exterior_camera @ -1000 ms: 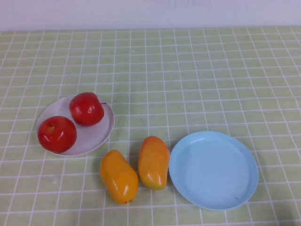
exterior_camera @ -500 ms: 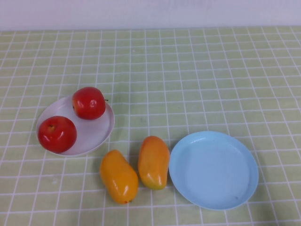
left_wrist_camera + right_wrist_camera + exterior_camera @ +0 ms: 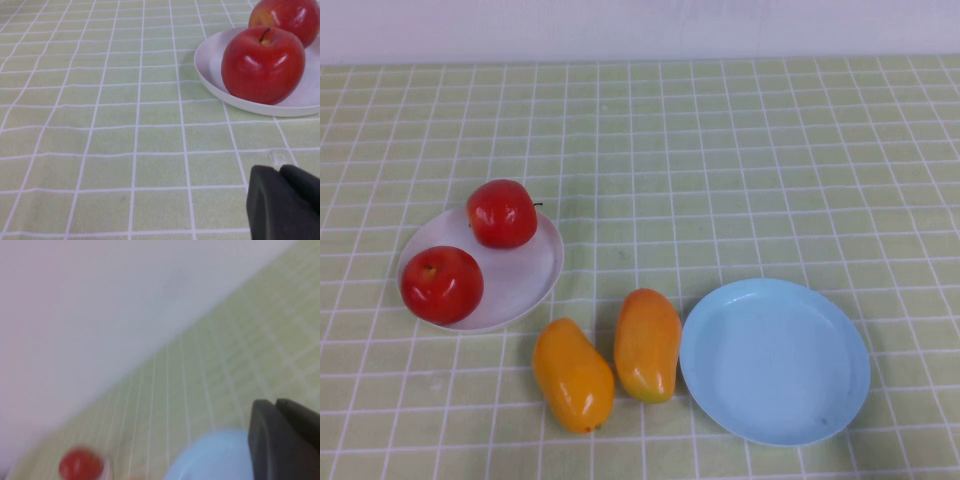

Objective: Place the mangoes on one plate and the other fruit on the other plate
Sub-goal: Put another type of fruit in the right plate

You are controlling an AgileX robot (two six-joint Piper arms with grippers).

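Mangoes: two side by side on the checked green cloth (image 3: 720,150), one (image 3: 572,374) nearer the robot, the other (image 3: 647,343) just beside the light blue plate (image 3: 775,362), neither on it. Both apples sit on the white plate (image 3: 520,285): one (image 3: 441,284) near the front rim, one (image 3: 502,213) at the back edge. Left gripper (image 3: 287,197) clenched, holding nothing, low near the white plate. Right gripper (image 3: 282,432) clenched, empty, raised in front of the blue plate.
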